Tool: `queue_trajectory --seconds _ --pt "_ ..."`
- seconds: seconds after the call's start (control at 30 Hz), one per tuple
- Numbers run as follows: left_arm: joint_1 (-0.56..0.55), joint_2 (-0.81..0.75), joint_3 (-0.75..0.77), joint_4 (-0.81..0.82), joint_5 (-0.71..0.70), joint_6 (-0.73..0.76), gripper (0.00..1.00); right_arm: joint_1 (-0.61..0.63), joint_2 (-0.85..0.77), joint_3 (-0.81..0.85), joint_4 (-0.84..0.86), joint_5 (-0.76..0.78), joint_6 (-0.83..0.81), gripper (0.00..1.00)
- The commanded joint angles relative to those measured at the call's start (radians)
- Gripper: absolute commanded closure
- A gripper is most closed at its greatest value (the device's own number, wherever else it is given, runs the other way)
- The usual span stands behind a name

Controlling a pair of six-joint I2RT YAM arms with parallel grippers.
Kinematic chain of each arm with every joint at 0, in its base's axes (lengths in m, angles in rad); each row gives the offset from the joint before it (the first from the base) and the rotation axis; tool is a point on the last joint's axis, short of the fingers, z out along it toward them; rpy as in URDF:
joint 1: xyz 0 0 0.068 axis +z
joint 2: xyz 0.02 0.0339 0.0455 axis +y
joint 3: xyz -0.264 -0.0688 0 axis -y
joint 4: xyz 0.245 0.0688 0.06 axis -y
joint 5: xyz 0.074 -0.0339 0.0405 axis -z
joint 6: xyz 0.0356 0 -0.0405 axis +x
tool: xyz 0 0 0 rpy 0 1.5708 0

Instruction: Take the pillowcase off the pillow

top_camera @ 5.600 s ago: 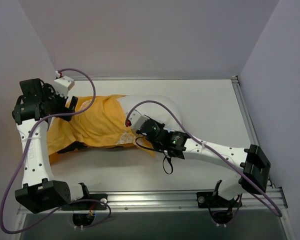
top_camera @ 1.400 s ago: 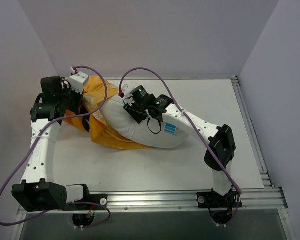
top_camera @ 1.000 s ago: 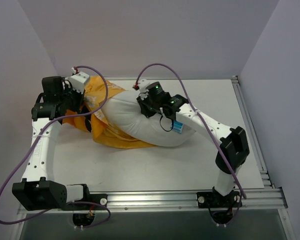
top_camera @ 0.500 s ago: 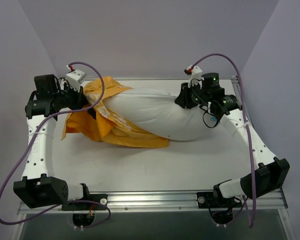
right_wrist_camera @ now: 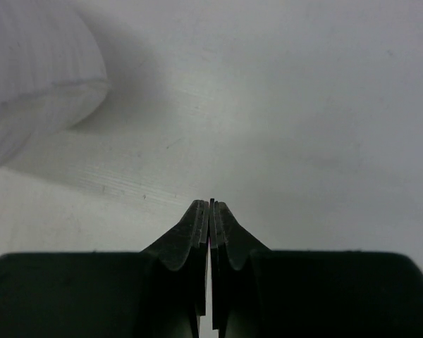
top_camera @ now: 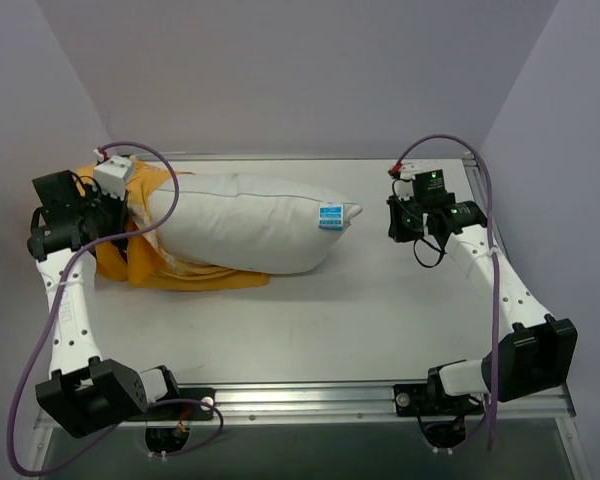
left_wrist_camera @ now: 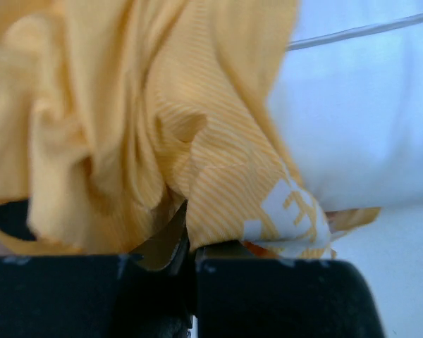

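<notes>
Since half a second ago my right pincer (top_camera: 394,220) has come off the pillow (top_camera: 242,224) and now hangs clear of its right end, while my left arm has drawn back to the left and taken the pillowcase (top_camera: 152,262) with it. In the right wrist view the right pincer (right_wrist_camera: 211,209) has its two fingers pressed together with nothing between them, above bare bench (right_wrist_camera: 310,105), and the rounded corner of the pillow (right_wrist_camera: 35,77) sits well off to the upper left.

My left pincer (left_wrist_camera: 188,243) is clamped on a fold of the pillowcase (left_wrist_camera: 162,105), whose striped yellow cloth fills most of that view, with the pillow (left_wrist_camera: 359,120) white behind it on the right.

From above, the pillow lies along the far left part of the bench (top_camera: 380,320), nearly all white and uncovered, its blue-and-white tag (top_camera: 330,216) at the right end. The pillowcase is bunched at the pillow's left end and runs under its near edge. I cannot tell whether that left end is still inside it.
</notes>
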State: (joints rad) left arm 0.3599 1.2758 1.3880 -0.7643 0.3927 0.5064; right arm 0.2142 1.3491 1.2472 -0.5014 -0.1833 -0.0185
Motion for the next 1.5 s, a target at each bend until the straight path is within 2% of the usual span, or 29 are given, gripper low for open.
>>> queue_trajectory --seconds 0.0,0.1,0.17,0.2,0.27,0.3,0.43,0.5,0.67,0.77,0.8,0.83,0.87,0.9,0.93,1.0,1.07,1.2,1.27,1.3,1.33,1.37,1.4,1.47 --pt "-0.045 -0.127 -0.079 0.042 0.037 0.044 0.98 0.062 -0.054 -0.012 -0.019 -0.002 0.035 1.00" --pt "-0.047 -0.197 -0.133 0.017 0.095 0.050 0.98 0.096 -0.058 0.058 -0.052 -0.001 0.061 1.00" --pt "-0.045 -0.236 -0.159 -0.007 0.139 0.073 0.97 0.149 -0.047 0.171 -0.061 0.031 0.081 0.98" --pt "-0.047 -0.248 -0.168 -0.026 0.168 0.081 0.97 0.172 -0.025 0.211 -0.052 0.047 0.095 0.86" --pt "-0.044 -0.283 -0.198 -0.041 0.182 0.087 0.97 0.253 0.004 0.316 -0.020 0.056 0.130 0.75" --pt "-0.044 -0.296 -0.207 -0.053 0.184 0.090 0.97 0.286 0.042 0.345 0.030 0.056 0.141 0.65" --pt "-0.039 -0.340 -0.245 -0.104 0.172 0.112 0.96 0.447 0.180 0.471 0.141 0.091 0.186 0.53" --pt "-0.038 -0.340 -0.250 -0.121 0.140 0.107 0.96 0.509 0.269 0.512 0.229 0.078 0.221 0.49" --pt "-0.027 -0.349 -0.267 -0.135 0.046 0.095 0.94 0.544 0.430 0.454 0.316 0.064 0.319 0.52" --pt "-0.021 -0.346 -0.256 -0.174 0.015 0.102 0.70 0.571 0.453 0.326 0.330 0.082 0.338 0.55" --pt "-0.016 -0.346 -0.245 -0.232 0.026 0.116 0.46 0.577 0.449 0.229 0.345 0.088 0.359 0.58" --pt "-0.015 -0.343 -0.204 -0.280 0.052 0.168 0.33 0.591 0.438 0.172 0.356 0.094 0.373 0.58" --pt "-0.015 -0.342 -0.175 -0.335 0.136 0.207 0.17 0.594 0.424 0.116 0.375 0.108 0.388 0.58" --pt "-0.015 -0.340 -0.143 -0.462 0.182 0.251 0.03 0.597 0.388 0.054 0.424 0.110 0.405 0.58" --pt "-0.015 -0.342 -0.074 -0.522 0.227 0.330 0.06 0.603 0.368 -0.051 0.446 0.114 0.440 0.58" --pt "-0.015 -0.342 -0.006 -0.642 0.341 0.383 0.06 0.625 0.331 -0.136 0.490 0.120 0.466 0.59" --pt "-0.015 -0.333 0.092 -0.690 0.417 0.419 0.06 0.655 0.320 -0.205 0.538 0.116 0.485 0.59" --pt "-0.016 -0.283 0.207 -0.676 0.592 0.347 0.06 0.720 0.311 -0.259 0.587 0.123 0.508 0.59" --pt "-0.039 -0.248 0.221 -0.611 0.649 0.226 0.06 0.743 0.306 -0.267 0.590 0.133 0.511 0.59" --pt "-0.067 -0.236 0.211 -0.498 0.631 0.160 0.06 0.760 0.298 -0.272 0.590 0.142 0.511 0.59" --pt "-0.106 -0.210 0.200 -0.436 0.500 0.033 0.06 0.766 0.291 -0.273 0.590 0.142 0.508 0.59" --pt "-0.161 -0.195 0.188 -0.381 0.389 -0.015 0.06 0.772 0.283 -0.276 0.592 0.140 0.505 0.59" --pt "-0.303 -0.155 0.168 -0.309 0.267 -0.047 0.06 0.780 0.268 -0.279 0.592 0.137 0.499 0.59" --pt "-0.450 -0.106 0.154 -0.258 -0.021 -0.069 0.04 0.786 0.243 -0.284 0.597 0.101 0.493 0.59"
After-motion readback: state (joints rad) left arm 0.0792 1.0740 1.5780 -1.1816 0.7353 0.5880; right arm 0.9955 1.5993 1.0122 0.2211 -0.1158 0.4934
